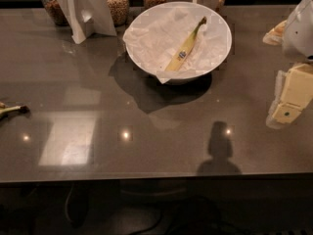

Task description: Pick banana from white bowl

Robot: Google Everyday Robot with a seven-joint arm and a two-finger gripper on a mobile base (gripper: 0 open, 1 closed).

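Observation:
The banana (185, 51) is long, slim and yellow-green, with a small blue sticker at mid-length and a dark stem pointing to the back right. It lies diagonally on crumpled white paper inside the large white bowl (222, 43), which stands at the back middle of the dark table. My gripper (284, 114) is a cream-coloured block hanging at the right edge of the view. It is well to the right of the bowl, nearer the front, and apart from it. It holds nothing that I can see.
Glass jars of grain (117, 4) stand along the back edge behind the bowl. A white folded card stand (85, 11) is at the back left. A dark-tipped banana end (11, 110) pokes in at the left edge. A pale part of my arm shows at the right edge.

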